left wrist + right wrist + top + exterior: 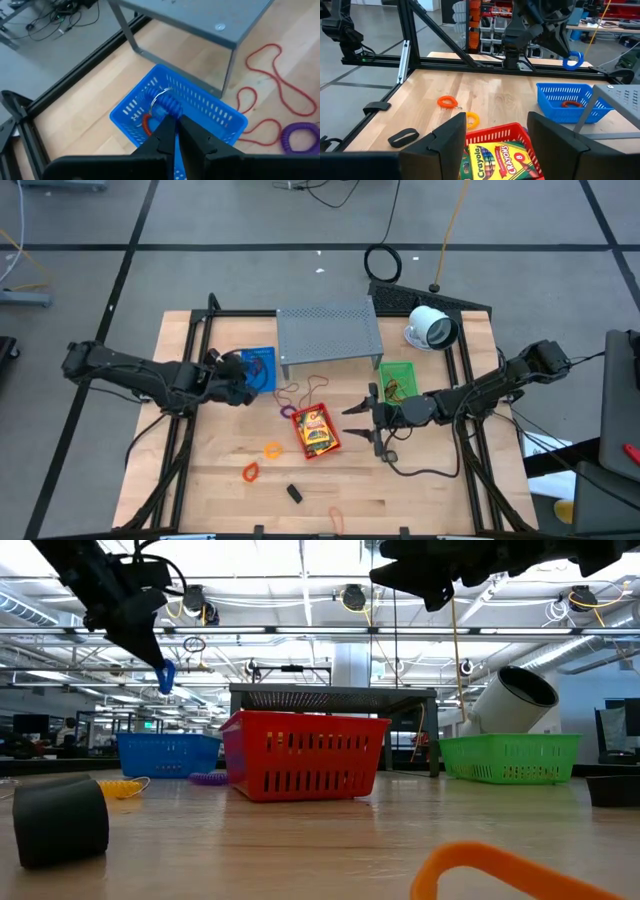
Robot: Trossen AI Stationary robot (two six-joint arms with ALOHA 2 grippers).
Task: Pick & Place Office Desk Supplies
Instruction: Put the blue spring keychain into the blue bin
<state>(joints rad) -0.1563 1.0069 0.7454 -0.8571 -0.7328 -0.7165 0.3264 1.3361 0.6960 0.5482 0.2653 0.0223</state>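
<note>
Item: blue coiled plastic wrist loop [167, 102], pinched in left gripper [177, 122], hanging above blue slotted plastic basket [215, 112].
Right gripper [362, 423]: jaws spread, empty, over red slotted plastic basket [485, 134] w/ yellow crayon box [495, 160].
Risk: coil may snag on fingertips at release, or bounce off the rim onto the table.

The counter [400, 480] is viewed from directly overhead by the high camera, taking in its whole surface, with the red basket [316, 431] near the middle. The low camera is set at counter level, close before that red basket [303, 754], facing the room beyond. The blue basket [175, 117] is seen from close above by the left wrist camera. The right wrist camera looks level across the red basket [492, 137] toward the blue basket [567, 100]; both baskets are shared with the high view.
</note>
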